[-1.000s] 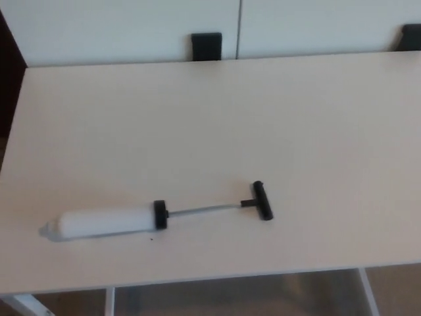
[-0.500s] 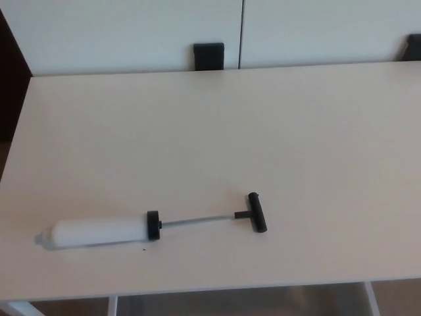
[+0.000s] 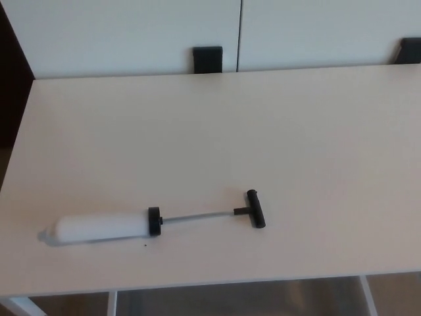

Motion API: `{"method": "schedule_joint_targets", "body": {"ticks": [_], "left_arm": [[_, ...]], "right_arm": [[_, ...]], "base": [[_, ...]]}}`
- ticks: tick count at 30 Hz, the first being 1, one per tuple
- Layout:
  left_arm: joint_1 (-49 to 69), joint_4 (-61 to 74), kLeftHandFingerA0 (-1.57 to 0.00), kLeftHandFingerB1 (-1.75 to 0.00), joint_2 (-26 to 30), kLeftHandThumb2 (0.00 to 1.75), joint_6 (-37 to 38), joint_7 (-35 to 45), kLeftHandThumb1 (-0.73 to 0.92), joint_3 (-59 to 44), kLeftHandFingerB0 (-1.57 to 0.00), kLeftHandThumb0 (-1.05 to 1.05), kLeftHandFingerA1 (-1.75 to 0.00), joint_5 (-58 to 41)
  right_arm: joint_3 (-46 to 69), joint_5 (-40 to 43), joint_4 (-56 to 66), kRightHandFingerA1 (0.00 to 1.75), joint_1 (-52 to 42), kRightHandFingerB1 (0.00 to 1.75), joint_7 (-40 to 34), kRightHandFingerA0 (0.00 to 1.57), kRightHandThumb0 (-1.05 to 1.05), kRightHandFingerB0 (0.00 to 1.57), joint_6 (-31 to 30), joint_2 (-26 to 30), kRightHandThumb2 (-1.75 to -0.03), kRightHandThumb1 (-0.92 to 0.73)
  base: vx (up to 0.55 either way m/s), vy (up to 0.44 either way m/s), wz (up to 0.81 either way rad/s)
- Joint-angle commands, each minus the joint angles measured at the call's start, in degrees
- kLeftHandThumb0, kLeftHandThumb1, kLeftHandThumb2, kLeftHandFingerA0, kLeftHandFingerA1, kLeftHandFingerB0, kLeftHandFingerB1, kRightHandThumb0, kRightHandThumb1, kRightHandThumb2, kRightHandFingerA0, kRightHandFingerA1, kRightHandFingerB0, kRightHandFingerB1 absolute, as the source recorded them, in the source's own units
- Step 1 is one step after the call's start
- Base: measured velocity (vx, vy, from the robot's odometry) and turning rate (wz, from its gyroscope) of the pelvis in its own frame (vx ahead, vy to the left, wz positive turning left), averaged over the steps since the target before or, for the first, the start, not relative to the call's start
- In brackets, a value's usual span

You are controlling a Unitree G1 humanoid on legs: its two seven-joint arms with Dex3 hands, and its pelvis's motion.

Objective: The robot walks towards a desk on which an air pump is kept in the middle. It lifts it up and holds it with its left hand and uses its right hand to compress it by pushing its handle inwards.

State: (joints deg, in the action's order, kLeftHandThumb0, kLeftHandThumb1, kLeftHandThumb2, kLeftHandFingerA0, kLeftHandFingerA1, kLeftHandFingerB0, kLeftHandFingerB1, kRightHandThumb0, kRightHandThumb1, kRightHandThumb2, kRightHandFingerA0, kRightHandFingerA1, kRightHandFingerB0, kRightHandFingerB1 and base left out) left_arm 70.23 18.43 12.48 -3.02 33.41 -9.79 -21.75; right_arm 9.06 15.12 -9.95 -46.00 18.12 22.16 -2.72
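Only my camera view has shifted slightly; the air pump [image 3: 154, 221] lies untouched on the desk [image 3: 276, 125], handle [image 3: 256, 209] extended. Neither hand shows, so I judge the lift not yet begun.

Air pump [image 3: 151, 222] flat near desk [image 3: 263, 131] front edge, white barrel left, black T-handle [image 3: 255, 209] extended right.

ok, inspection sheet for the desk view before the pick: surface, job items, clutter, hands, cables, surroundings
Surface: pale desk, bare apart from the pump; near edge in view at the bottom.
Job's things: air pump lying flat near the front-left, white cylinder to the left, rod extended, black T-handle to the right.
Clutter: one tiny dark speck beside the cylinder.
Hands: nothing seen, neither is in view.
Cables: nothing seen.
Surroundings: white panels behind the desk, two black brackets at its far edge, dark gap at left.
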Motion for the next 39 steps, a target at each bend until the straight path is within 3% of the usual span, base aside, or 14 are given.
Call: {"method": "schedule_joint_targets", "body": {"ticks": [1, 4, 5, 8, 9, 12, 17, 19, 22, 23, 25, 30, 31, 39], "left_arm": [[5.2, 3.3, -0.53, -0.42, 0.4, 0.71, 3.1, 2.9, 0.54, 1.2, -0.36, -0.36, -0.50, -0.1], [6.7, 4.5, -0.57, -0.45, -2.3, 0.71, 17.3, 6.3, 0.54, -1.6, -0.36, -0.34, -0.51, -0.9], [7.1, 6.7, -0.56, -0.35, -2.7, 0.58, 21.6, 8.4, 0.61, -4.6, -0.41, -0.39, -0.41, -3.6], [7.3, 9.3, -0.56, -0.35, -2.9, 0.58, 25.3, 10.7, 0.61, -8.0, -0.41, -0.39, -0.41, -6.8], [6.7, 12.3, -0.50, -0.34, -2.7, 0.58, 27.4, 12.6, 0.60, -12.4, -0.38, -0.33, -0.40, -12.2], [-0.2, 18.5, -0.53, -0.35, -1.2, 0.58, 34.8, 14.2, 0.58, -26.4, -0.37, -0.31, -0.41, -27.7], [-9.8, 21.0, -0.50, -0.34, 2.9, 0.58, 38.7, 11.2, 0.57, -37.2, -0.36, -0.34, -0.39, -36.3], [-14.1, 24.7, -0.50, -0.35, 7.3, 0.55, 37.8, 5.1, 0.50, -43.3, -0.42, -0.37, -0.38, -40.3], [-19.4, 27.9, -0.46, -0.34, 14.4, 0.54, 36.7, -4.1, 0.46, -51.0, -0.40, -0.42, -0.38, -37.7], [-22.7, 29.2, -0.37, -0.39, 18.9, 0.62, 33.7, -7.5, 0.39, -53.0, -0.34, -0.40, -0.42, -35.3], [-26.2, 30.5, -0.37, -0.39, 23.5, 0.62, 29.6, -10.1, 0.39, -54.6, -0.34, -0.40, -0.42, -33.3], [-45.3, 30.8, -0.35, -0.39, 34.8, 0.63, 15.4, -14.6, 0.41, -44.1, -0.33, -0.40, -0.41, -15.1], [-48.6, 30.2, -0.36, -0.32, 36.8, 0.54, 13.0, -14.3, 0.46, -40.6, -0.33, -0.29, -0.35, -13.0], [-67.2, 23.7, -0.32, -0.31, 40.1, 0.55, 5.4, -10.4, 0.46, -18.8, -0.29, -0.38, -0.34, 2.5]], "right_arm": [[-0.5, 1.8, 3.5, 0.47, -2.0, 0.43, 1.9, 0.61, -0.23, 0.50, 0.9, 0.2, -0.60, -0.68], [-1.1, 2.9, 7.5, 0.48, -4.0, 0.44, 2.7, 0.66, -0.25, 0.51, 1.9, -0.4, -0.60, -0.67], [-1.0, 3.8, 8.7, 0.50, -4.7, 0.45, 4.0, 0.64, -0.23, 0.53, 4.3, -0.4, -0.59, -0.67], [-0.9, 4.9, 9.8, 0.50, -5.3, 0.45, 5.6, 0.64, -0.23, 0.53, 7.2, -0.3, -0.59, -0.67], [-0.6, 5.0, 11.9, 0.50, -6.2, 0.44, 6.3, 0.63, -0.38, 0.51, 10.6, 0.0, -0.58, -0.65], [0.8, 7.5, 22.0, 0.51, -10.9, 0.46, 7.7, 0.61, -0.34, 0.51, 16.8, 0.8, -0.59, -0.66], [2.3, 11.0, 31.3, 0.48, -14.6, 0.44, 7.5, 0.65, -0.36, 0.52, 17.3, 1.2, -0.59, -0.65], [3.0, 12.8, 35.3, 0.49, -15.3, 0.45, 7.2, 0.67, -0.34, 0.51, 17.4, 1.4, -0.59, -0.66], [3.2, 13.2, 38.2, 0.49, -16.3, 0.45, 6.3, 0.67, -0.30, 0.52, 15.9, 1.3, -0.59, -0.66], [3.1, 12.7, 37.2, 0.49, -15.6, 0.45, 6.3, 0.68, -0.36, 0.53, 16.0, 1.1, -0.59, -0.65], [3.1, 12.2, 35.8, 0.49, -14.7, 0.45, 6.6, 0.68, -0.36, 0.53, 16.3, 0.7, -0.59, -0.65], [1.2, 10.4, 34.0, 0.50, -14.0, 0.45, 7.3, 0.67, -0.34, 0.52, 16.9, 0.0, -0.59, -0.65], [0.9, 10.3, 34.3, 0.51, -14.2, 0.45, 7.3, 0.65, -0.36, 0.52, 16.6, -0.1, -0.59, -0.65], [0.5, 8.9, 34.8, 0.51, -14.3, 0.44, 6.7, 0.65, -0.39, 0.52, 15.7, -0.4, -0.58, -0.66]], "base": [[0.00, 0.000, 0.00], [0.00, 0.000, 0.00], [0.00, 0.000, 0.00], [0.00, 0.000, 0.00], [0.00, 0.000, 0.00], [0.00, 0.000, 0.00], [0.00, 0.000, 0.00], [0.00, 0.000, 0.00], [0.00, 0.000, 0.00], [0.00, 0.000, 0.00], [0.00, 0.000, 0.00], [0.00, 0.000, 0.00], [0.00, 0.000, 0.00], [0.00, 0.000, 0.00]]}}
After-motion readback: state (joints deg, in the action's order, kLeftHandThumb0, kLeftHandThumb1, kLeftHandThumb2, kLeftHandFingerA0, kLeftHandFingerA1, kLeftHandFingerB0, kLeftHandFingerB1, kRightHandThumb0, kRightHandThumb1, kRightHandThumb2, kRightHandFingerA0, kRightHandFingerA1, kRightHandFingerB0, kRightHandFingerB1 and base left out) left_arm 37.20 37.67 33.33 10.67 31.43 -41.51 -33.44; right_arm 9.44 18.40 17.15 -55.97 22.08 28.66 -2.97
